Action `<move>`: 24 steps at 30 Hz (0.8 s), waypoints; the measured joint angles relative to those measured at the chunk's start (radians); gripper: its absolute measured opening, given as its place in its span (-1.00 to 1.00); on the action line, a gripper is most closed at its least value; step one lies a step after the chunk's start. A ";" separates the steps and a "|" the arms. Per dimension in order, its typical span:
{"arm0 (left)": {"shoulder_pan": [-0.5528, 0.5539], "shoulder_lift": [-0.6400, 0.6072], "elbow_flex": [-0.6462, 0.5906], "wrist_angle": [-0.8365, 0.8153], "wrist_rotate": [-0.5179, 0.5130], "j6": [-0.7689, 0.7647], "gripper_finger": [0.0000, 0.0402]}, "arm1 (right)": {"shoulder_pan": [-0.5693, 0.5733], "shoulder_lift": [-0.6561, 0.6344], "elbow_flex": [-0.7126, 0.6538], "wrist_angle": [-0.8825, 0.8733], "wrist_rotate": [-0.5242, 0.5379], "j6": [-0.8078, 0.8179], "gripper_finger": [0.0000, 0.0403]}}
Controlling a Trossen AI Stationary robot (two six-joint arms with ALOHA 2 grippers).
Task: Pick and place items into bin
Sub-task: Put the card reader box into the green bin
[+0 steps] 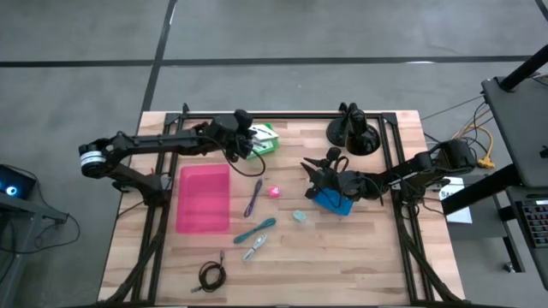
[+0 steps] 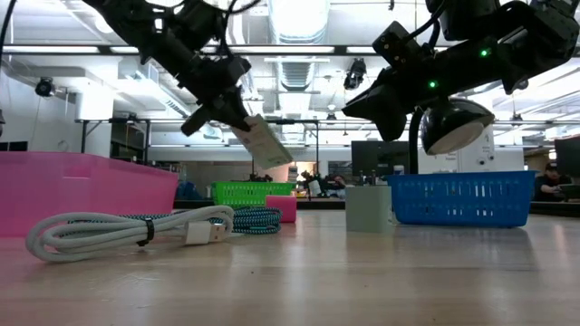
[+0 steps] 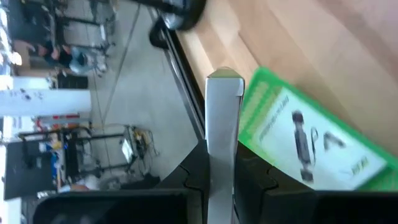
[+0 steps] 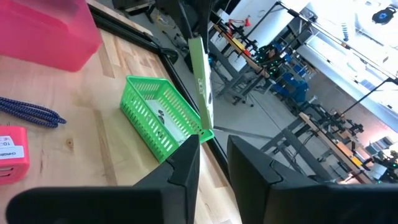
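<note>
My left gripper [image 1: 242, 139] is shut on a flat white-and-green packet [image 2: 265, 142] and hangs over the green basket [image 1: 264, 141] at the table's far side. My right gripper [image 1: 318, 174] is open and holds nothing, hovering just beyond the blue basket [image 1: 332, 202]. The pink bin [image 1: 204, 198] stands near the left. On the wood between them lie a purple cable [image 1: 254, 198], a tiny pink-red piece [image 1: 274, 192], a pale blue bit [image 1: 299, 216], a teal tool [image 1: 257, 229], a silver clip [image 1: 253, 249] and a coiled cable [image 1: 211, 275]. My left gripper pinches the packet between its two fingers by one edge [image 3: 222, 155], seen edge-on in the left wrist view. The packet is lifted clear of the table. It sticks out beyond the fingertips, tilted downward over the green basket [image 4: 160, 121].
One black domed stand sits at the table's far edge. Black frame rails [image 1: 402, 214] run along the left and right sides of the table. The green basket holds another printed card [image 3: 311, 146]. Bare wood shows right of the coiled cable.
</note>
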 joint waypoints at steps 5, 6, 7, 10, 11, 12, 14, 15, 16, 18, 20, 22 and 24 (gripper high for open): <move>0.016 0.001 -0.011 0.002 0.005 0.000 -0.87 | 0.000 0.000 0.000 0.000 0.000 0.000 -0.62; 0.016 0.001 -0.016 0.002 0.005 0.000 -0.87 | 0.000 0.000 0.000 0.000 0.000 0.000 -0.61; 0.016 0.001 -0.020 -0.001 0.008 0.000 -0.87 | 0.000 0.000 0.000 0.000 0.000 0.000 -0.61; 0.016 0.001 -0.038 0.002 0.009 0.002 -0.87 | 0.000 0.000 0.000 0.000 0.000 0.000 -0.61; 0.016 0.001 -0.046 0.003 0.009 0.005 -0.87 | 0.000 0.000 0.000 0.000 0.000 0.000 -0.61; 0.019 0.001 -0.054 0.002 0.010 0.018 -0.87 | 0.000 0.000 0.000 0.000 -0.001 0.000 -0.62; 0.028 0.002 -0.065 0.009 0.014 0.034 -0.87 | 0.000 0.000 0.000 0.000 -0.001 0.000 -0.64; 0.029 0.002 -0.067 0.020 0.015 0.034 -0.87 | 0.000 0.000 0.000 0.000 -0.002 0.000 -0.64; 0.031 0.002 -0.068 0.026 0.019 0.033 -0.87 | 0.000 0.000 0.000 0.000 -0.002 0.000 -0.65; 0.032 0.002 -0.070 0.029 0.030 0.042 -0.87 | 0.000 0.000 0.000 0.000 -0.002 0.000 -0.66; 0.032 0.002 -0.075 0.030 0.054 0.058 -0.87 | 0.000 0.000 0.000 0.000 -0.002 0.000 -0.66; 0.032 0.003 -0.078 0.030 0.079 0.061 -0.87 | 0.000 0.000 0.000 0.000 -0.002 0.000 -0.65; 0.033 0.011 -0.079 0.031 0.084 0.083 -0.87 | 0.000 0.000 0.000 0.001 -0.002 0.000 -0.63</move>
